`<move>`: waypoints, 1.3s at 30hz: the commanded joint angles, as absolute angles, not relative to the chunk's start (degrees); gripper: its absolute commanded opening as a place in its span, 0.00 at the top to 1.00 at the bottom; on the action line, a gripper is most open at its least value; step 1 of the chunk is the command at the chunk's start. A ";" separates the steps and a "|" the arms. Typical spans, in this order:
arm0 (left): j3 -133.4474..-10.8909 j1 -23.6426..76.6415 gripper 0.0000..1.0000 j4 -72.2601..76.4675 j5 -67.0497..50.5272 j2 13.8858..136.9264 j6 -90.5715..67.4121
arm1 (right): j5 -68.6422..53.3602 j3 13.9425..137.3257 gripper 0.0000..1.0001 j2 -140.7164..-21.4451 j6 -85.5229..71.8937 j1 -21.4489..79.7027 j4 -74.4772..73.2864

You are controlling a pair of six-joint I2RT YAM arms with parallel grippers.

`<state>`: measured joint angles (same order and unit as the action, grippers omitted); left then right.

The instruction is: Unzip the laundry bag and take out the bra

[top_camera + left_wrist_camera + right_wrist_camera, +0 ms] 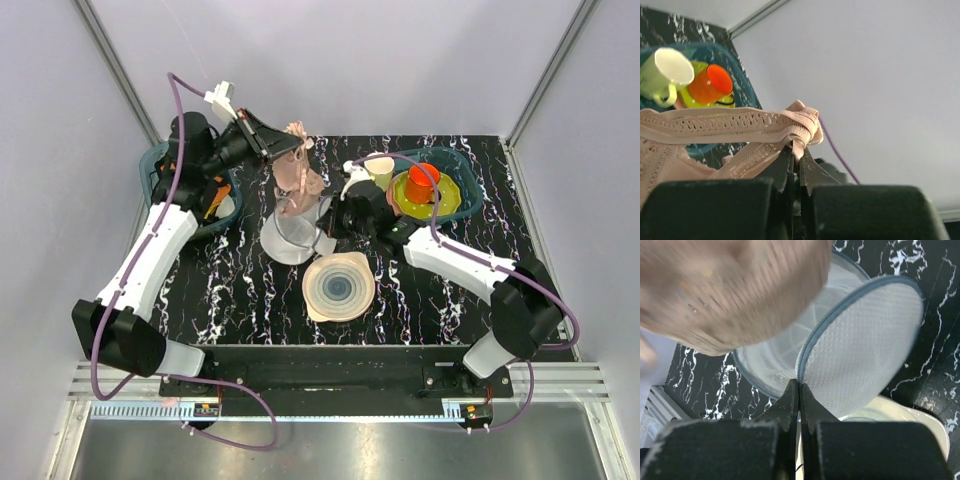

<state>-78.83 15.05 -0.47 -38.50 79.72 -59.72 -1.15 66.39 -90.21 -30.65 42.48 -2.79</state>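
Far left on the black marbled counter (240,290): teal left basket (155,170) with something orange and pale inside, mostly hidden behind the left arm. Left gripper (290,150) is raised above the back of the counter, jaws pressed together, pinching the bunched strap of the bra (300,175). In the left wrist view the strap loops right at the gripper's tips. The bra hangs down from that pinch, pale pink lace, with its lower end over the open mouth of the laundry bag (285,240). Can't tell whether fabric touches the mesh. The bag sits mid-counter directly under the bra, unzipped, lid flap swung open. Right gripper (325,222) is at the bag's right rim, jaws closed on the zip edge where the flap meets the body. Right wrist view confirms this, but the bra is a blur filling its upper left and blocking much of the bag's interior. Ringed plate (338,287) lies just near-right of the bag, partly under the flap. Behind the right arm: teal right basket (462,195) holding a yellow-green item (410,195), orange cup (422,180) and pale mug (380,168).
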 commanded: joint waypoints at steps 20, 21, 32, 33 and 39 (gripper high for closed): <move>-99.49 -6.85 1.00 -15.98 -28.06 77.96 -48.62 | -0.88 58.98 1.00 -82.88 -30.59 42.19 -0.88; -99.84 -8.51 1.00 -18.08 -27.17 77.87 -47.99 | -0.97 58.89 1.00 -82.88 -30.50 42.10 -0.88; -98.97 -13.18 1.00 -20.57 -15.57 81.03 -42.28 | -2.20 59.85 1.00 -84.55 -29.88 41.84 -0.53; -97.49 -13.62 1.00 -19.00 -15.47 82.34 -42.28 | -2.11 59.85 1.00 -84.64 -29.88 41.84 -0.61; -96.33 -15.38 1.00 -16.26 -15.13 90.16 -42.37 | -2.37 59.94 1.00 -85.08 -29.71 41.22 -0.79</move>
<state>-97.32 -14.22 -19.53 -18.68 85.49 -43.92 -1.26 59.16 -85.03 -30.70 42.15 -2.81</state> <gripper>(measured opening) 0.024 0.009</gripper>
